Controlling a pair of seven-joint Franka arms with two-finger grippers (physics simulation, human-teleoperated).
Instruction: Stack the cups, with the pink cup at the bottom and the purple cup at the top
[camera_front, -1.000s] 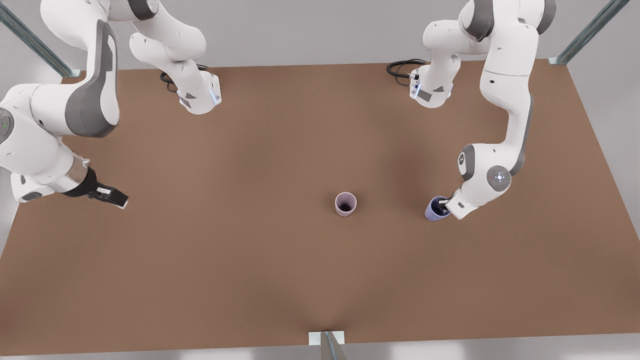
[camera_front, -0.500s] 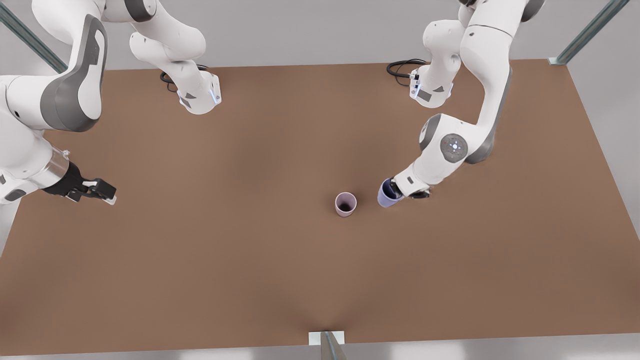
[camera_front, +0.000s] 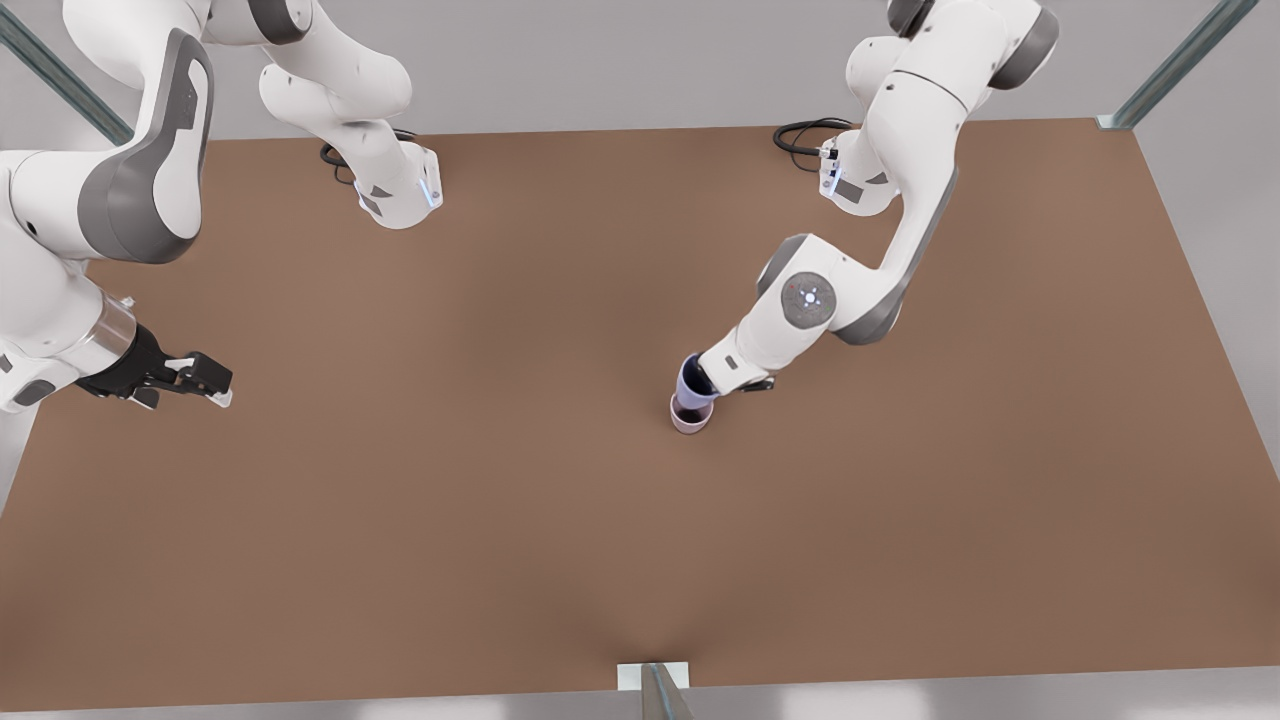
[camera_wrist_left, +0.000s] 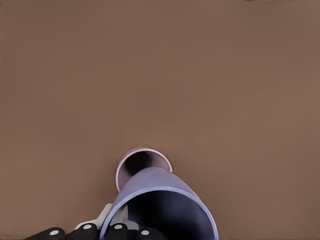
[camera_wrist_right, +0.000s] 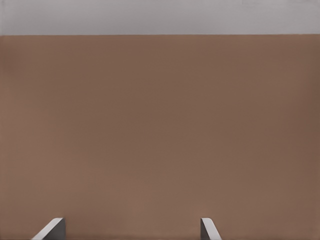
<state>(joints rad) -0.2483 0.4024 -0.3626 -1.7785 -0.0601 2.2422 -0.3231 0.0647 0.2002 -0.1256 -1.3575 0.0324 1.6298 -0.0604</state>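
The brown table (camera_front: 500, 520) carries both arms. The left gripper (camera_front: 712, 378), on the front view's right, clamps the rim of the purple cup (camera_front: 693, 380) and holds it tilted just above the pink cup (camera_front: 690, 418), which stands upright near the table's middle. The right gripper (camera_front: 205, 382) waits at the front view's left edge, its fingers (camera_wrist_right: 50, 230) spread apart over bare table.
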